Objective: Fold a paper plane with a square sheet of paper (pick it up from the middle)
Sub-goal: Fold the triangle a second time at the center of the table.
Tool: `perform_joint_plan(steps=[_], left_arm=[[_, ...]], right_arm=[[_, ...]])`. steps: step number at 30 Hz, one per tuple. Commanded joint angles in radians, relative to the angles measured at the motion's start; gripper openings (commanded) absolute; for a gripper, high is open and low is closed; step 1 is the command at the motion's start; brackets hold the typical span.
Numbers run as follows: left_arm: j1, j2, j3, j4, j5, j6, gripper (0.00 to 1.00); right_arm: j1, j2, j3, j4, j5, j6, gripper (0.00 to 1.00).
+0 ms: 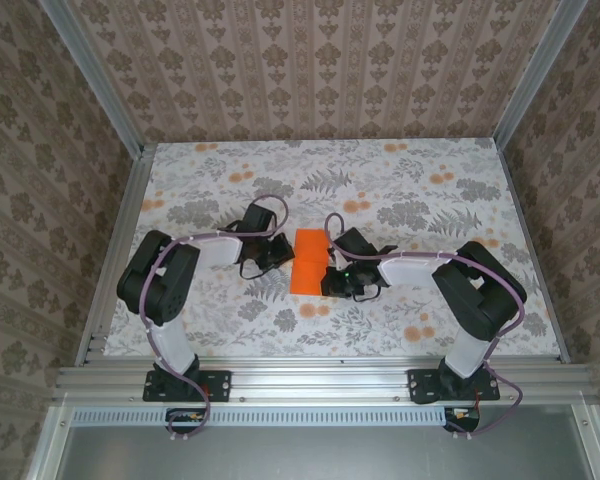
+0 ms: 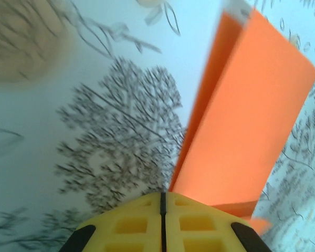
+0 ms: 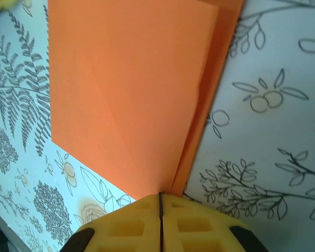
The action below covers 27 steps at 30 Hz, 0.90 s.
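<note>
Folded square sheet of paper [image 1: 308, 262] on table [image 1: 430, 190] — right pincer [image 3: 160, 197] clamped on it, left pincer [image 2: 161, 195] closed

Top external camera looks steeply down from above and behind the arm bases [image 1: 175, 385] over the whole table [image 1: 430, 200]; wrist cameras sit close behind the left gripper [image 2: 161, 202] and right gripper [image 3: 160, 202], all three sharing the folded orange paper [image 1: 308, 262].
</note>
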Motion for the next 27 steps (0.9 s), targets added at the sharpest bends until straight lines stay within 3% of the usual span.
perform_joint_plan(steps=[1, 6, 11, 17, 27], left_arm=[[0.028, 0.002, 0.042, -0.078, -0.077, 0.069, 0.10], [0.017, -0.080, 0.063, -0.063, -0.033, 0.100, 0.15], [-0.065, -0.140, 0.012, 0.002, 0.009, 0.079, 0.17], [-0.151, -0.062, -0.019, 0.064, 0.027, 0.026, 0.12], [-0.152, 0.004, -0.037, 0.045, -0.054, 0.013, 0.06]], right_arm=[[-0.003, 0.024, -0.029, -0.202, 0.038, -0.017, 0.09], [-0.003, 0.021, -0.011, -0.208, 0.039, -0.013, 0.08], [-0.003, 0.020, -0.001, -0.190, 0.023, 0.001, 0.09], [-0.009, 0.005, 0.001, -0.149, -0.014, 0.015, 0.08], [-0.029, -0.041, 0.032, -0.100, -0.069, 0.018, 0.09]])
